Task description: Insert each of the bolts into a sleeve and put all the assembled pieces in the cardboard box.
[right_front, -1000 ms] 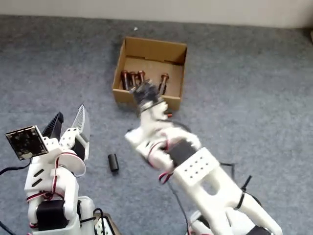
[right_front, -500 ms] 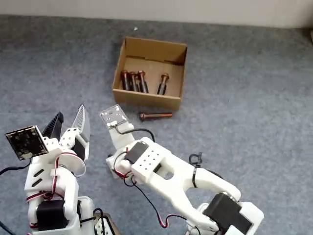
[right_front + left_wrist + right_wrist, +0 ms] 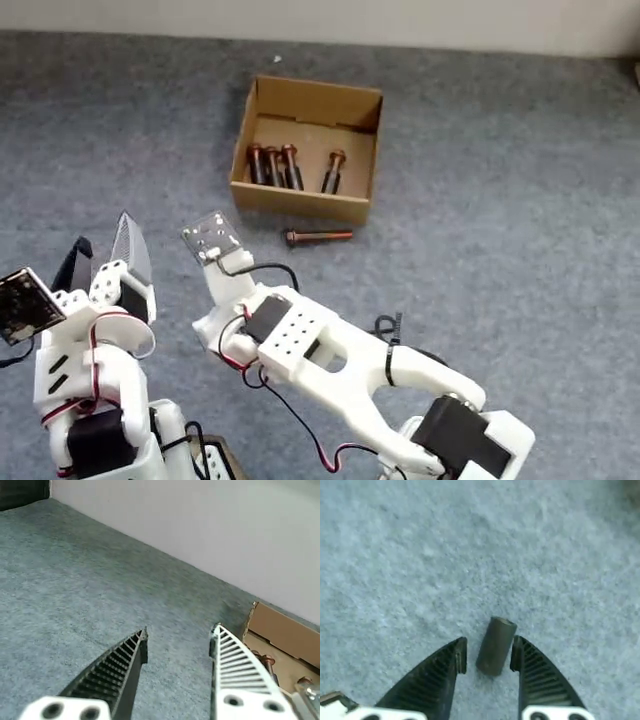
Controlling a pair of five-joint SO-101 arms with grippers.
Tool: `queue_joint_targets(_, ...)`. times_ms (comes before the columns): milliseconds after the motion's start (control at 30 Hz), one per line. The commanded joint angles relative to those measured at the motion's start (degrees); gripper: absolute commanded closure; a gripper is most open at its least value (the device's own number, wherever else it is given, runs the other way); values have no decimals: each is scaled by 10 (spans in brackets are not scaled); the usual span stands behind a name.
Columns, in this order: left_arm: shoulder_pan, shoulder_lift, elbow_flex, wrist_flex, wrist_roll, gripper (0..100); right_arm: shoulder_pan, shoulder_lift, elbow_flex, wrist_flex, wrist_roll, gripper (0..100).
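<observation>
Right gripper [image 3: 488, 641], jaws spread, is straddling the dark sleeve [image 3: 496, 642] lying on the carpeted worktop [image 3: 395, 555]; closing off-centre risks rolling it away.

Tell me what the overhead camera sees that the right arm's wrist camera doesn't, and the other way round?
High view: the cardboard box with four bolts inside, a loose bolt lying on the carpet beside the box's near wall, the left gripper with its fingers open, and the right arm's white body. Right wrist view: the black sleeve lying on the carpet between the open fingers of the right gripper. Shared: the grey carpet.
</observation>
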Motion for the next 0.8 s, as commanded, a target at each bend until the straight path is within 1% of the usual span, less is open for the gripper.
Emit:
queue_joint_targets(0,-9,-5,-22,-11,7,777,-7,-2,-15,-25,-4,857)
queue_joint_targets(133,-9,-5,-22,-11,7,777,-7,7,-14,-25,-5,857)
queue_joint_targets(333,-9,-5,-22,-11,7,777,-3,74,-19,-23,-4,858)
queue_joint_targets(633,-8,-5,-21,-10,7,777,12,78,-15,-23,-3,858)
queue_joint_targets(700,-8,-5,-21,-10,7,777,11,79,-15,-24,-3,883)
queue_joint_targets(767,-8,-4,-21,-10,7,777,11,79,-17,-25,-3,930)
